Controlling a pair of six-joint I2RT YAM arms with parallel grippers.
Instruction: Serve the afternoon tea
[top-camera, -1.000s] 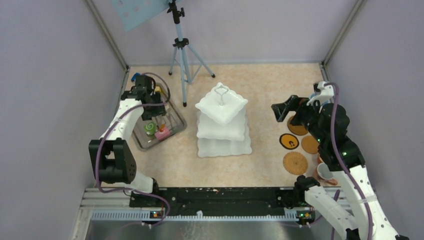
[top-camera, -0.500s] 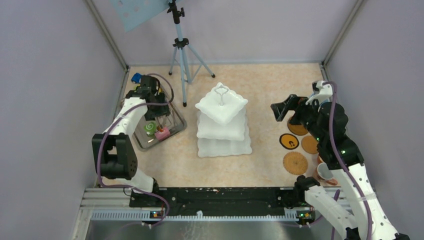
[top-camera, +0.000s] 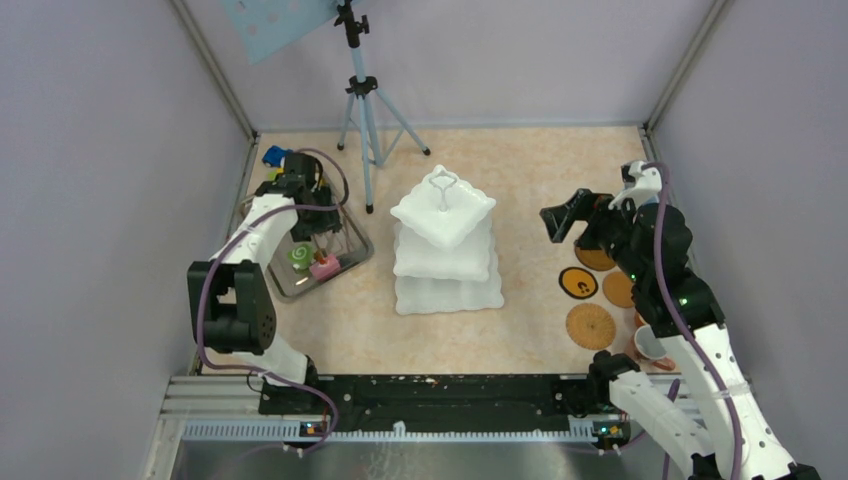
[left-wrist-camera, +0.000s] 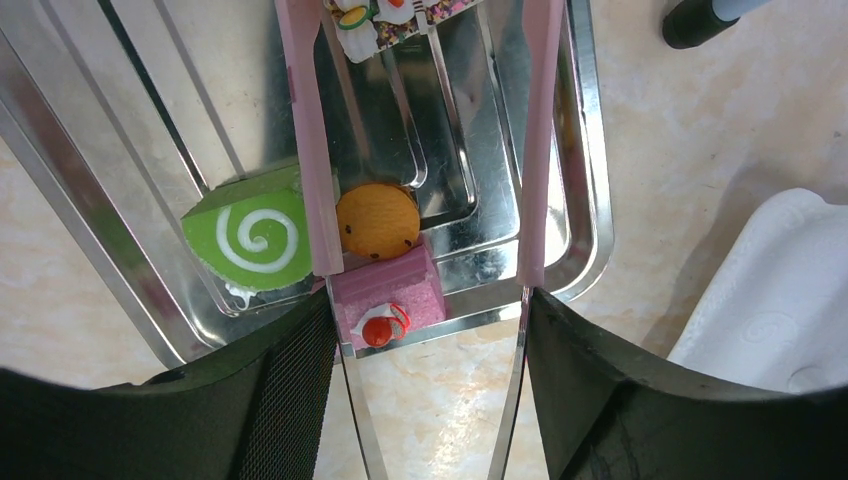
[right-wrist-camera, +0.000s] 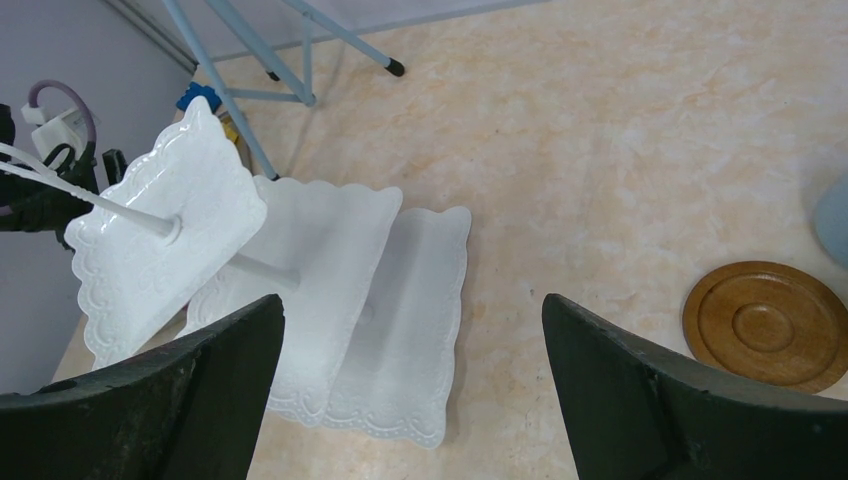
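Observation:
The white three-tier stand (top-camera: 445, 245) stands mid-table with bare tiers; it also shows in the right wrist view (right-wrist-camera: 330, 290). My left gripper (top-camera: 305, 208) is open low over the steel tray (top-camera: 345, 262). In the left wrist view its pink-padded fingers (left-wrist-camera: 310, 150) straddle an orange pastry (left-wrist-camera: 377, 222) that lies against the left pad. A pink pastry (left-wrist-camera: 385, 295) and a green swirl pastry (left-wrist-camera: 255, 238) lie beside it. My right gripper (top-camera: 563, 215) is open and empty, in the air right of the stand. Brown coasters (top-camera: 590, 325) and a pinkish mug (top-camera: 650, 345) sit at the right.
A tripod (top-camera: 365, 100) stands behind the stand. A blue toy car (top-camera: 272, 155) lies in the far left corner. Another decorated pastry (left-wrist-camera: 380, 15) lies further along the tray (left-wrist-camera: 575, 150). A coaster (right-wrist-camera: 765, 325) and a blue mug's edge (right-wrist-camera: 835, 220) show in the right wrist view.
My left gripper has shifted slightly lower and to the right over the tray as its arm drew in. My right gripper has drifted very slightly and stays open.

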